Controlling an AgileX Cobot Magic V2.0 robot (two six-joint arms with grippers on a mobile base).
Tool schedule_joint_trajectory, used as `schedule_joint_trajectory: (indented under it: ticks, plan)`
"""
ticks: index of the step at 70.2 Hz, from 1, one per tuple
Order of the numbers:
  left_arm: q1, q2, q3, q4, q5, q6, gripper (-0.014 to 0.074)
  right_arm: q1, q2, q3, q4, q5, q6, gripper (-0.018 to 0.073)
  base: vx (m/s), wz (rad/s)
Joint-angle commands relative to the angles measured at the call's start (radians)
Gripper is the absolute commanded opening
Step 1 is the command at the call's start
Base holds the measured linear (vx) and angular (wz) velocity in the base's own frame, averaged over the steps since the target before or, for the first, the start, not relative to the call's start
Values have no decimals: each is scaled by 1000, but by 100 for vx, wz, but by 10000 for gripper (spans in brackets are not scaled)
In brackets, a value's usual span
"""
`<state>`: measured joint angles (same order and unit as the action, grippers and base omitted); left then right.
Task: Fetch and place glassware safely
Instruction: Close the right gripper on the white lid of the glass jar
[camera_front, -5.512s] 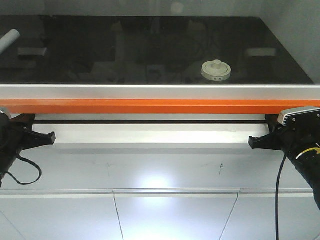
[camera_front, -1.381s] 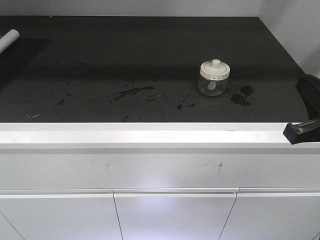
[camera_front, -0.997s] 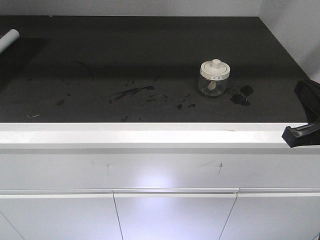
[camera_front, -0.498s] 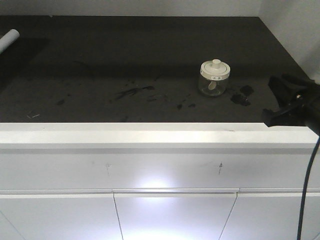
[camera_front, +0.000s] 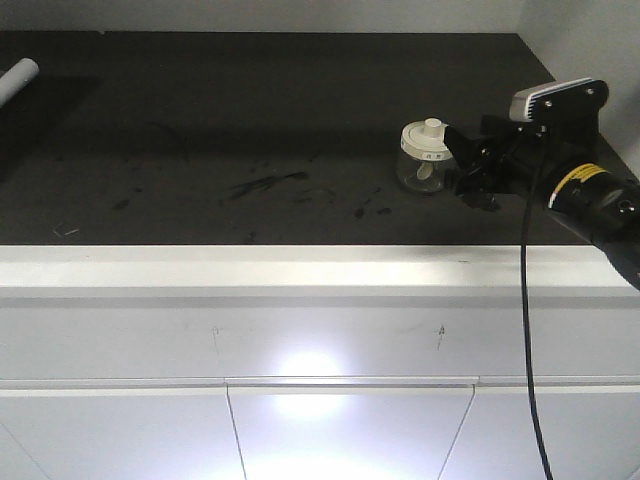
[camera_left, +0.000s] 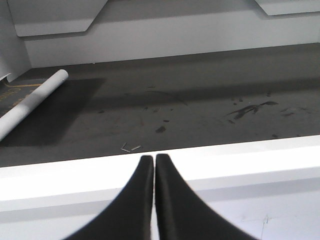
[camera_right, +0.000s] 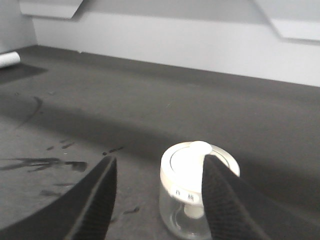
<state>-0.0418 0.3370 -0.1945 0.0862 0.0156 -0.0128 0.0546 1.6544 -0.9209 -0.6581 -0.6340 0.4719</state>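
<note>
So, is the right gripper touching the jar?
Cannot tell. Right wrist view: one finger of the right gripper overlaps the jar; the other stands clear.

Black right gripper (camera_front: 461, 165), white-grey camera housing (camera_front: 558, 98), yellow wrist band (camera_front: 578, 180), black cable (camera_front: 527, 300).

Place: lab-type bench | black worktop (camera_front: 250, 100), dark stains (camera_front: 262, 184) | white cabinet fronts (camera_front: 350, 430) below | plain white wall (camera_left: 175, 30) behind

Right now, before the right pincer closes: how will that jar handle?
Clear glass walls on the jar look smooth, so it may slip and could crack under a hard squeeze. It is squat, so probably hard to tip. The lid may only rest on top; it might lift off if the open right pincer grabs there.
</note>
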Motion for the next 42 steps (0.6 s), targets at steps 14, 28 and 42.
schedule_joint_trajectory:
  ticks: [14, 28, 42]
  plan:
    - [-9, 7, -27, -9, -68, -6, -7, 0, 187, -283, 7, -85, -11, 379, 0, 0]
    - [-9, 7, -27, -9, -68, -6, -7, 0, 330, -440, 11, -82, -11, 377, 0, 0]
    - [-9, 7, -27, -9, -68, -6, -7, 0, 438, -532, 11, -82, -11, 377, 0, 0]
